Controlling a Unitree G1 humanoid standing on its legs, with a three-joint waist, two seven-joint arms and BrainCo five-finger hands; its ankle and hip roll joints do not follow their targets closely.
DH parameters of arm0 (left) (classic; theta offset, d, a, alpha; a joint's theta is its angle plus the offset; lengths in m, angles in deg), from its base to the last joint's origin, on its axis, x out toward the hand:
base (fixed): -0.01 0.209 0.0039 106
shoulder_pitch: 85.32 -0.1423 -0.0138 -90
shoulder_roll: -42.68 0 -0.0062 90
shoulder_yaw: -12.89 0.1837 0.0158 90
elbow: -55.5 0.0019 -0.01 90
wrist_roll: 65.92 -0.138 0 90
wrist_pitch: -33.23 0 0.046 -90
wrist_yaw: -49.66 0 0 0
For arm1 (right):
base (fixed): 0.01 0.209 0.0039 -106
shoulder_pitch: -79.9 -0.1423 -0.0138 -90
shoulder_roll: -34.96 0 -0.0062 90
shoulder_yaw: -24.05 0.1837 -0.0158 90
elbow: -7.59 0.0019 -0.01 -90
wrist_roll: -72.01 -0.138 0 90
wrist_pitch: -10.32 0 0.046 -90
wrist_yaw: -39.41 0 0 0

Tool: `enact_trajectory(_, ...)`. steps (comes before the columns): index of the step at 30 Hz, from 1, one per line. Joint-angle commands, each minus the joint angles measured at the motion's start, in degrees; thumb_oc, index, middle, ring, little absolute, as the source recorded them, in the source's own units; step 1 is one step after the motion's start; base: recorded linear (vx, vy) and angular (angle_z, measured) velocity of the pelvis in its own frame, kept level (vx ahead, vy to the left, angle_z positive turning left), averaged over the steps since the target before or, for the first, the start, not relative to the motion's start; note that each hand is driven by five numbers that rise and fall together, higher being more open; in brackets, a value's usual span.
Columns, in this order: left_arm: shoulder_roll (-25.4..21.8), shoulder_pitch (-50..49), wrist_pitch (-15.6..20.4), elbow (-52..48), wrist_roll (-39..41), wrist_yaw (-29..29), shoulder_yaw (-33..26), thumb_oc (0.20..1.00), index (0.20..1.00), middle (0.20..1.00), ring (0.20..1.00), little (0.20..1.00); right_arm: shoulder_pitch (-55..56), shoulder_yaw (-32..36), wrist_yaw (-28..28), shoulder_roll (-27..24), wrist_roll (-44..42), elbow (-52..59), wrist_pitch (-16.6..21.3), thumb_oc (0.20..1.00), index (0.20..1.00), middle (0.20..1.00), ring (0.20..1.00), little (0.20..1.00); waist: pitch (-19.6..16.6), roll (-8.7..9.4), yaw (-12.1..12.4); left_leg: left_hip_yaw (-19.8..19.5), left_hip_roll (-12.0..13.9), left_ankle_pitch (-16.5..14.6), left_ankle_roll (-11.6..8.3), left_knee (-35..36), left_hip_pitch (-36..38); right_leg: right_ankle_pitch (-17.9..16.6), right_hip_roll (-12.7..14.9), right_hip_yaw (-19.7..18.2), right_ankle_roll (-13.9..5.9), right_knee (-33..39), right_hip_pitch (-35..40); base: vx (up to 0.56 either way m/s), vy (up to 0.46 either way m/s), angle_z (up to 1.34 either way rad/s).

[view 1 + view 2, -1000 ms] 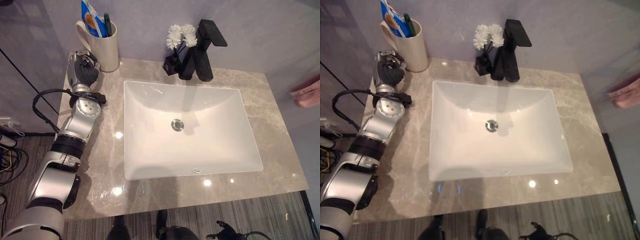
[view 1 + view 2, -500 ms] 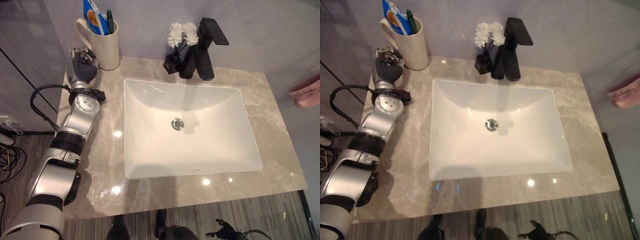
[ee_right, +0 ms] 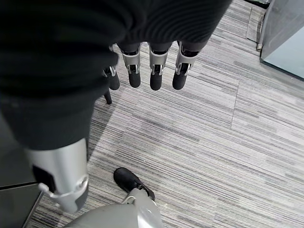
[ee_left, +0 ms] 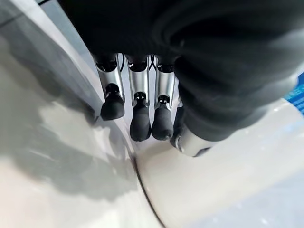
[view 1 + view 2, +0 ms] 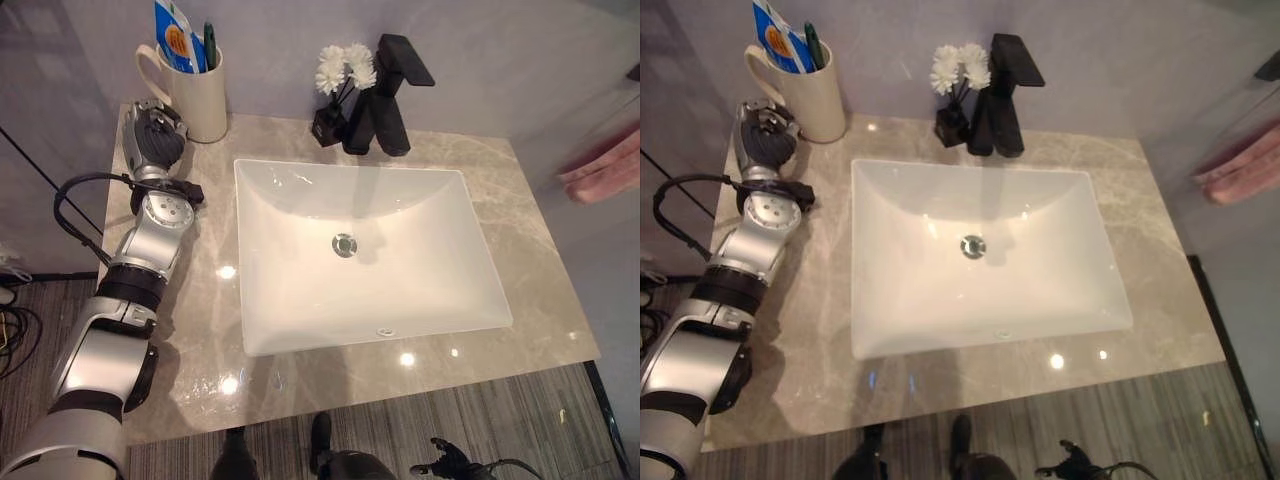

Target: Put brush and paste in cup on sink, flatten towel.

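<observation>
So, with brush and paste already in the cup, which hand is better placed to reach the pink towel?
The right, probably. The pink towel hangs at the robot's right, past the sink. The left hand is at the far left by the cup; the right hand hangs free over the floor.

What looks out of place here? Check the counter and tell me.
Nothing stands out. The cup stands upright at the counter's back corner with the paste and brush inside; the flowers sit by the tap. The left hand rests beside the cup.

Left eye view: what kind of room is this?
Probably a bathroom vanity: a white basin set in a marble counter, a black faucet, and a cup holding toothpaste.
</observation>
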State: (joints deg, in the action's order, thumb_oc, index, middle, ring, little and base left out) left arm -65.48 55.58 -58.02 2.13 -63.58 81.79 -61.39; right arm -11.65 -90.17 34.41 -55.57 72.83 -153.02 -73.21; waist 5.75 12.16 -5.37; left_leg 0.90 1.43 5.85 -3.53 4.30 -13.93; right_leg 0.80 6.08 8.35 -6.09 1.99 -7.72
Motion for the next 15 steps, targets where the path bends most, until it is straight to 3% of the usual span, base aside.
enact_trajectory(1,1.57,-3.28,3.59,-0.85,-1.37,0.45,-1.61,0.2,0.2,0.2,0.2,0.2,-0.12,-0.49,-0.89,-2.49,-0.56,0.05,-0.23,1.0,1.0,1.0,1.0,1.0,-0.97,-2.49,-1.57,1.51,0.11,0.11,0.7,0.7,0.45,1.62,0.45,-4.22,-1.2,-7.74,-0.63,0.01,-0.004,-0.13)
enact_trajectory(6,1.12,-13.91,3.88,-13.82,-7.65,0.23,-7.85,0.2,0.2,0.2,0.2,0.2,2.05,2.02,0.13,-2.81,0.45,-0.4,-0.15,1.0,1.0,1.0,1.0,1.0,-2.26,-3.56,0.11,1.02,-0.11,-0.51,0.85,0.7,3.41,2.09,0.28,-3.33,-1.09,-7.51,2.95,0.02,-0.022,-0.11)
enact_trajectory(15,1.4,-21.73,5.51,-25.05,-10.91,-2.48,-11.74,0.2,0.2,0.2,0.2,0.2,4.06,3.99,0.74,-3.49,1.81,-2.24,-0.23,1.0,1.0,1.0,1.0,1.0,-4.37,-4.57,0.74,0.44,0.17,-0.81,0.98,0.7,6.61,2.91,0.04,-2.44,-0.76,-7.34,6.61,0.0,-0.031,0.06)
